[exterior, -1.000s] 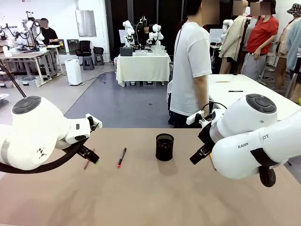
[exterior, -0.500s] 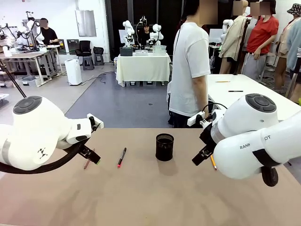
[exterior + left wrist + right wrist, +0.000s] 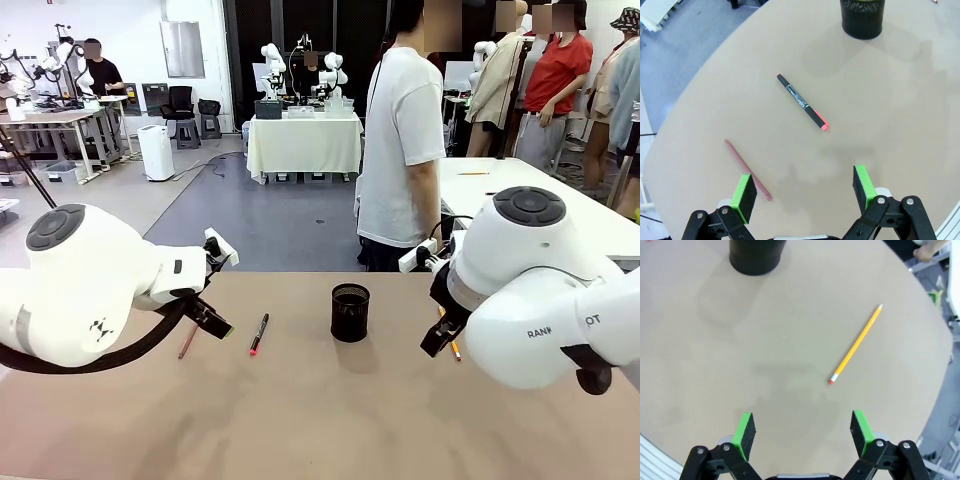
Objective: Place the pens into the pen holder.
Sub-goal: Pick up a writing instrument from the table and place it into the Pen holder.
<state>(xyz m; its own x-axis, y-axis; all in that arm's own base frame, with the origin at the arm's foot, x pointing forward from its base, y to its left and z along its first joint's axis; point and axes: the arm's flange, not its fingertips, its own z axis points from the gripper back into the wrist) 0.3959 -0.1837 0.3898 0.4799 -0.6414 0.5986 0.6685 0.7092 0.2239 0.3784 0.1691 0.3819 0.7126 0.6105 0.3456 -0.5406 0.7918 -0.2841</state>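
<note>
Pens lie flat on the tan table (image 3: 320, 430), all three outside the small black wire-mesh cylindrical pen holder (image 3: 350, 312), which stands upright near the middle of the table's far half. A slim reddish-brown pen (image 3: 737, 156) lies farthest to the robot's left. In the left wrist view it runs slantwise beneath the left end effector (image 3: 804, 186), its near part passing by one green pad (image 3: 745, 192), though pad and pen do not touch. A black pen with a red tip (image 3: 801, 101) lies between that one and the holder, apart from both, with its red end toward the robot's side. On the holder's other side, well apart from it, a yellow-orange pencil (image 3: 856, 343) lies slantwise (its near end carries a small reddish cap, its far end a point), ahead of the right end effector (image 3: 802, 426) and somewhat off toward one of its fingers. Both end effectors hang above the table with their fingers spread wide apart and nothing between them. In the front view the left arm reaches in from the left above the reddish-brown pen, and the right arm's bulky white joint stands on the right, with the pencil just beside it. A person in a white T-shirt (image 3: 405, 140) stands at the table's far edge, turned side-on
</note>
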